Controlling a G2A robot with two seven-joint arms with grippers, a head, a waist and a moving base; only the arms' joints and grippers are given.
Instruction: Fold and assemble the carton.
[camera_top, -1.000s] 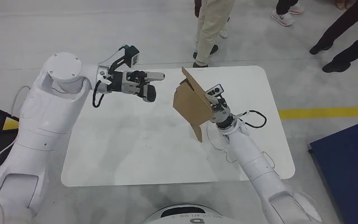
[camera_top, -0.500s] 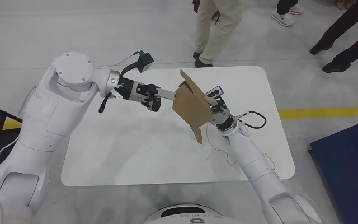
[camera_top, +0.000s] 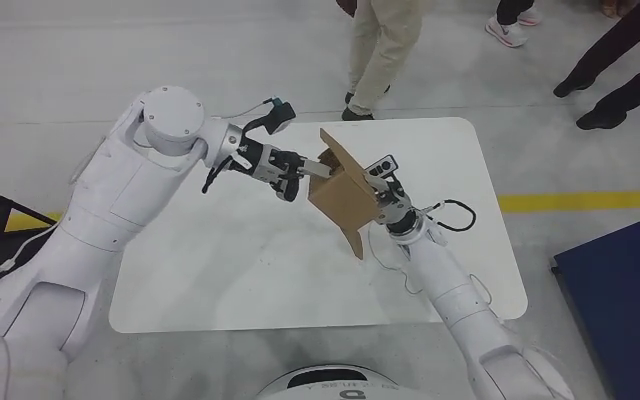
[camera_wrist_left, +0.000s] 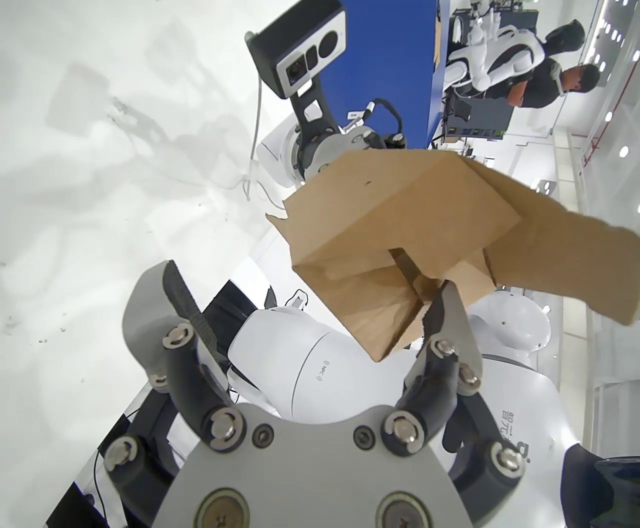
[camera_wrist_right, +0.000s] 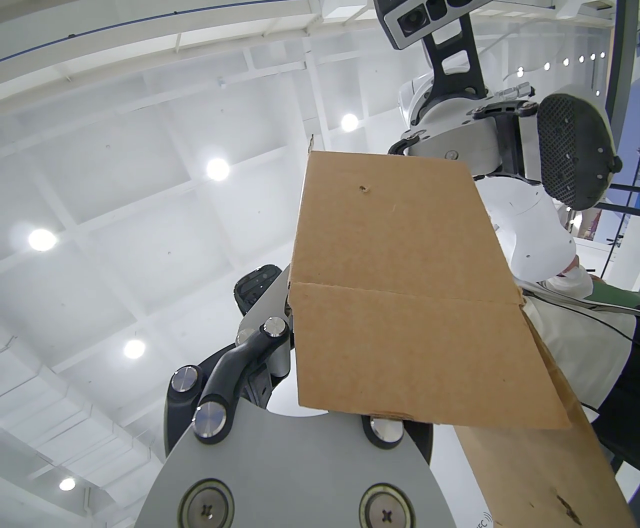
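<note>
Right wrist view, carton (camera_wrist_right: 400, 300) part-hiding end effector (camera_wrist_right: 292, 305)

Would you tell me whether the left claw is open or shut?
Open: the left claw has its fingers wide apart, one beside the carton.

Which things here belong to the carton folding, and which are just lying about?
Job in hand: carton, gripped by the right hand; left hand, open, at a carton flap; white table.
Lying about: yellow floor line; blue surface on the floor.
</note>
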